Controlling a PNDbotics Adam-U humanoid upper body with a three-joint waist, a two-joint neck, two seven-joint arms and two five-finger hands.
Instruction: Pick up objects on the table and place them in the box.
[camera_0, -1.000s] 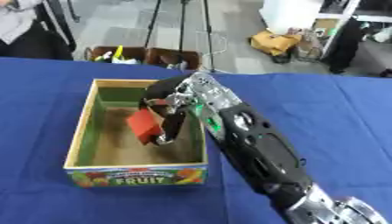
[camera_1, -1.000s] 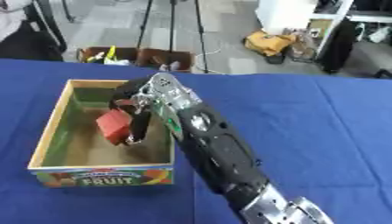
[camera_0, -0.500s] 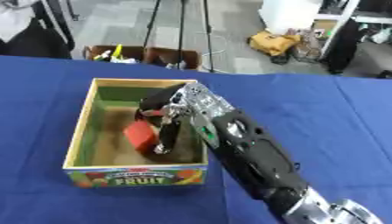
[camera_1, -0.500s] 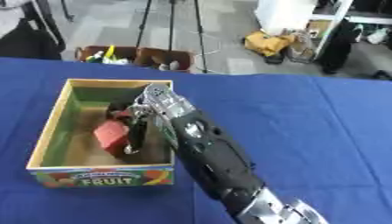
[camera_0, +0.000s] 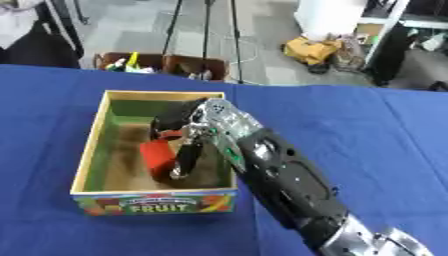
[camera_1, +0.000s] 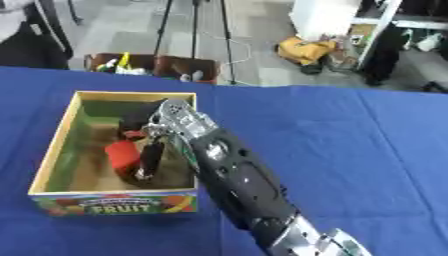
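Black right arm (camera_0: 280, 180) with silver joints and dark-fingered hand (camera_0: 188, 142).

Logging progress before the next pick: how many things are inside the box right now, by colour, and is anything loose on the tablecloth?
Red block, in the box, under the right robot hand: 1
Other colours in the box: 0 visible, though the robot hand hides part of the floor
Loose on the blue tablecloth: 0 in view
Total: 1

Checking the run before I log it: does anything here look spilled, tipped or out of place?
Nothing stands out. The cardboard fruit box sits upright on the blue tablecloth, and the right hand reaches inside it, fingers round a red block.
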